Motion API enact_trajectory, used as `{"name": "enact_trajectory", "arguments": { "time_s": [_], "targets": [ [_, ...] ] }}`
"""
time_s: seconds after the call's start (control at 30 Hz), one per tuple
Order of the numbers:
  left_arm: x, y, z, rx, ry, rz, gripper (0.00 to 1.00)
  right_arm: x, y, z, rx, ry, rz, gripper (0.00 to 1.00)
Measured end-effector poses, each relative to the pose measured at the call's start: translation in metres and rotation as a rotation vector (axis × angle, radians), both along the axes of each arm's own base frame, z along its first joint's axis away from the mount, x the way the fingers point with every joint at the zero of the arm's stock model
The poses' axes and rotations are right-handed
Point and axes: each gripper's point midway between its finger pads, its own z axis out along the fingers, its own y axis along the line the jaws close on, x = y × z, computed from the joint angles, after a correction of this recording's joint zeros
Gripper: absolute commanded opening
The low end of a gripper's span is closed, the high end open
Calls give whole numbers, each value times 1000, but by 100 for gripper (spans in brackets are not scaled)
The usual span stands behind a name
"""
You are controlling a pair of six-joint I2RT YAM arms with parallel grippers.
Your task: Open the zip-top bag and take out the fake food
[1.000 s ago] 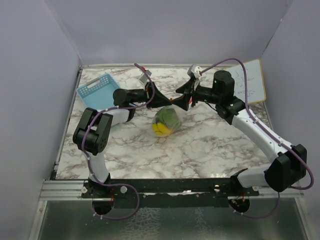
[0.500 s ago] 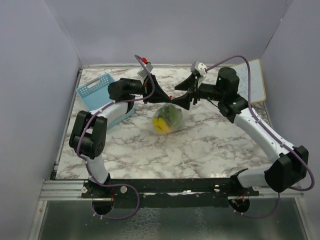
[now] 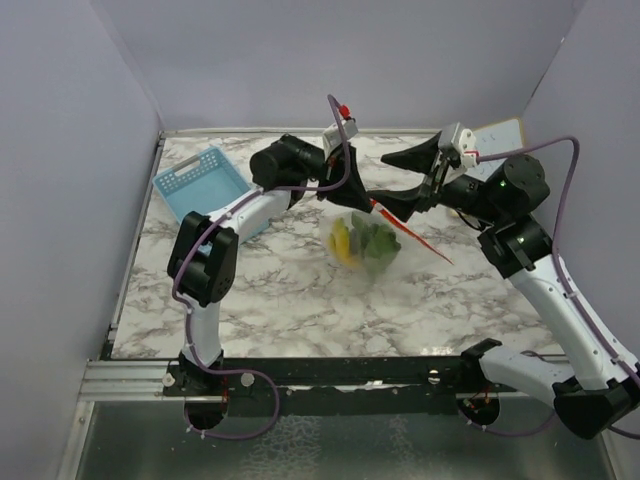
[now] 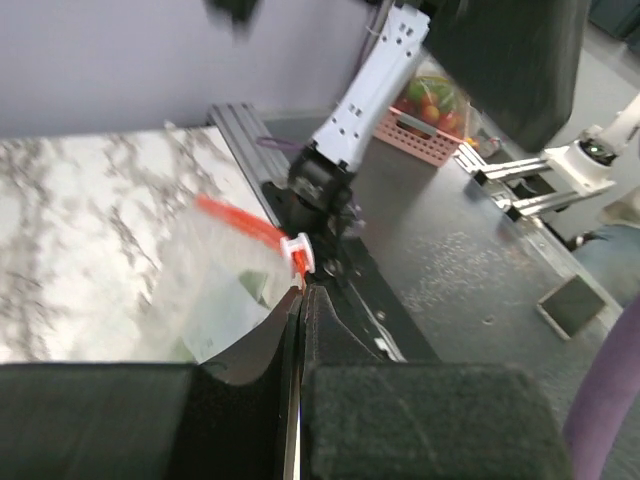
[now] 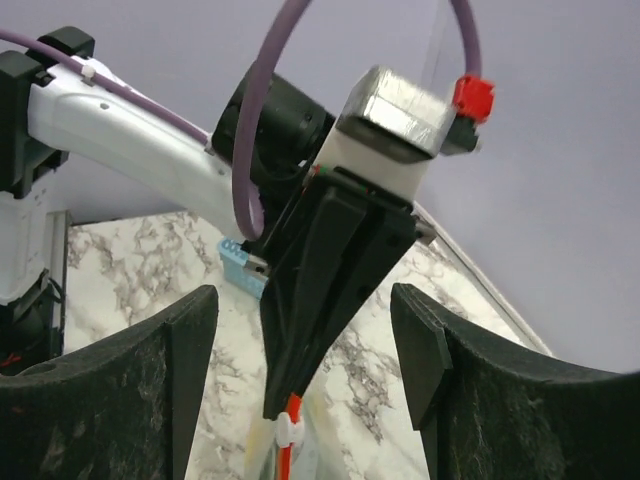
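Observation:
The zip-top bag [image 3: 365, 245] hangs from my left gripper [image 3: 366, 197], which is shut on its top edge. Through the clear plastic I see a yellow piece [image 3: 342, 240] and a green leafy piece [image 3: 379, 246]; no dark round piece shows. The orange-red zip strip [image 3: 415, 236] sticks out to the right of the bag. In the left wrist view the jaws [image 4: 300, 295] are pressed together just below the strip [image 4: 240, 222] and its white slider [image 4: 298, 250]. My right gripper [image 3: 397, 180] is open and empty, facing the left gripper [image 5: 330, 280], with its fingers [image 5: 185, 345] either side of it.
A light-blue mesh basket [image 3: 200, 180] sits at the back left, beside the left arm; it also shows in the right wrist view [image 5: 238, 262]. A white board [image 3: 500, 135] leans at the back right. Purple walls close in three sides of the marble table [image 3: 260, 300].
My left gripper has carried the bag up and to the right. My right gripper has opened a little wider and pulled back right. The zip strip now sticks out loose.

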Motion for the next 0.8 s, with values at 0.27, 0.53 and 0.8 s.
{"name": "enact_trajectory", "arguments": {
  "time_s": [0.27,0.53,0.8],
  "targets": [
    [-7,22,-58,85,125,33,0,17,3,-24,-32,65,-38,39],
    [-3,21,-52,60,78,35,0,19,6,-55,-86,149,-20,37],
    [4,17,-42,39,40,36,0,12,6,-84,-124,208,8,45]
  ]
}}
